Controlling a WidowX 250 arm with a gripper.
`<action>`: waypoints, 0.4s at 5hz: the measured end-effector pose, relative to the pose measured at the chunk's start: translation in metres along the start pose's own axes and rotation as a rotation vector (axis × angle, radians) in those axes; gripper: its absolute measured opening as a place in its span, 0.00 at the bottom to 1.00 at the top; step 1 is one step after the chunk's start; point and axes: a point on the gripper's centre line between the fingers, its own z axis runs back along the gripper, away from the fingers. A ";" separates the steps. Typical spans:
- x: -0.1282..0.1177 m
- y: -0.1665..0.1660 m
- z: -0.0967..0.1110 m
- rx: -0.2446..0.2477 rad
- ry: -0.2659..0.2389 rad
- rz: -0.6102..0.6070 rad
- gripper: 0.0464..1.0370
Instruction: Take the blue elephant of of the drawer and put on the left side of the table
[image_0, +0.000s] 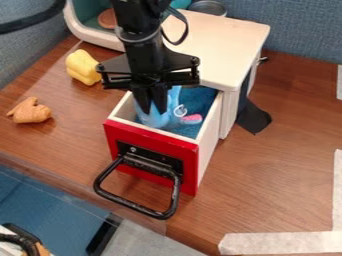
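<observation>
The black gripper (153, 105) points straight down into the left part of the open drawer (152, 150), which has a red front and a black handle. Right at its lower end is the blue elephant (155, 119), lying inside the drawer near the front left corner. The gripper covers part of the elephant, and whether it holds the toy cannot be told. Light blue shows on both sides of the gripper's lower end, with a small pink part (192, 119) to the right.
On the table (280, 175), left of the drawer, lie a yellow toy (82, 67) and an orange-brown toy (31, 111). A cream cabinet top (224, 42) stands behind the drawer, with a metal pot (208, 7) at the back. Black cloth (253, 118) hangs at its right.
</observation>
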 end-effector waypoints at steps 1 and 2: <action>0.004 0.017 0.018 -0.026 -0.035 0.047 0.04; 0.012 0.045 0.027 -0.031 -0.062 0.119 0.04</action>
